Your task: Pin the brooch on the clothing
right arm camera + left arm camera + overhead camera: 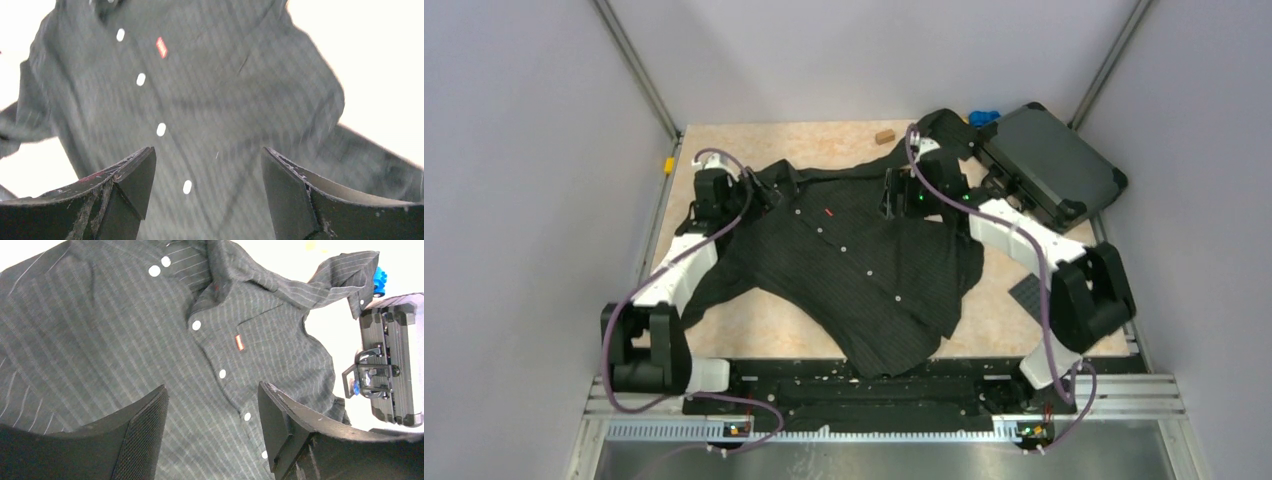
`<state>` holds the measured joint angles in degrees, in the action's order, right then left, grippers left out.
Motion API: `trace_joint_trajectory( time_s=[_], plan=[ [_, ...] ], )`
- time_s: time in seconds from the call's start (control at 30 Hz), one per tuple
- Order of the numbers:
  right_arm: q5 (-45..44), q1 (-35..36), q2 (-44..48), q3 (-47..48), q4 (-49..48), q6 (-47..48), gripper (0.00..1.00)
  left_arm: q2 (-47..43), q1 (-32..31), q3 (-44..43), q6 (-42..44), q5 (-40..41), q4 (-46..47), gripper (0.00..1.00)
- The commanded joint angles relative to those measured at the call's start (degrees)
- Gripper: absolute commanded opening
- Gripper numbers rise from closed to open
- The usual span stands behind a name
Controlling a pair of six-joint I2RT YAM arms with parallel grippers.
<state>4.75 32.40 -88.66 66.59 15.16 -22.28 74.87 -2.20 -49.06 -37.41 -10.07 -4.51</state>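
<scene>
The clothing, a black pinstriped shirt (pixel 864 265) with white buttons and a small red tag (pixel 240 343), lies spread flat on the table. My left gripper (pixel 212 386) hovers open over the chest near the button row, at the shirt's upper left in the top view. My right gripper (pixel 207 150) is open above the other side of the chest (pixel 892 195), with only cloth between its fingers. A tiny blue piece (pixel 356 387), apparently the brooch, shows beside the dark case's handle, partly hidden by it.
A dark hard case (pixel 1049 165) lies at the back right, one sleeve reaching toward it. A bright-blue toy piece (pixel 984 117) sits behind the case. A small brown block (pixel 884 136) lies at the back, and a dark mat (pixel 1031 295) by the right arm.
</scene>
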Motion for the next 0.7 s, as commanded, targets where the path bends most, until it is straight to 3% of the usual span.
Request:
trace_joint_trajectory(
  time_s=[0.0,0.23,0.53,0.67],
  plan=[
    [1.66,-5.26,-12.17,9.41,-8.03,-0.68,0.77,10.24,-1.39,-7.43,1.13,-5.1,1.91,0.7],
    [0.55,-9.3,-31.88,28.08,-7.11,-1.79,0.72,26.34,-1.4,-20.36,-1.36,-7.93,8.28,0.7],
    [2.36,-11.61,-43.84,40.36,-7.32,-2.76,0.72,41.14,-1.38,-34.45,-0.65,-8.37,6.26,0.63],
    [2.9,-11.78,-47.54,44.25,-7.27,-3.02,0.69,44.99,-1.35,-38.01,0.22,-7.74,4.85,0.54]
  ],
)
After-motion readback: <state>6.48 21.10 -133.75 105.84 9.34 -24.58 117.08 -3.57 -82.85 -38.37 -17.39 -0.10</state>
